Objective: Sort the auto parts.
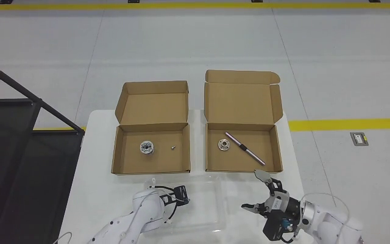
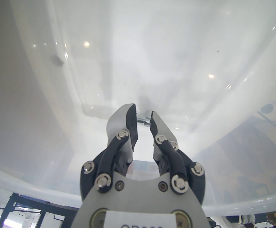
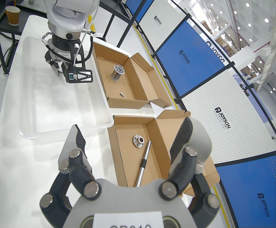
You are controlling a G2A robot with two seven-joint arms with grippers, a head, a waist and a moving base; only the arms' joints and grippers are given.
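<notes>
Clear tray [image 2: 163, 54], bolt [image 2: 145, 121] inside left claw [image 2: 143, 116]

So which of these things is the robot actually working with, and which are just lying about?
Part of the job: bolt held in the left hand, clear tray, left box, right box, toothed wheel, small screw, flange, rod.
Just lying about: paper cup, display panels.
</notes>
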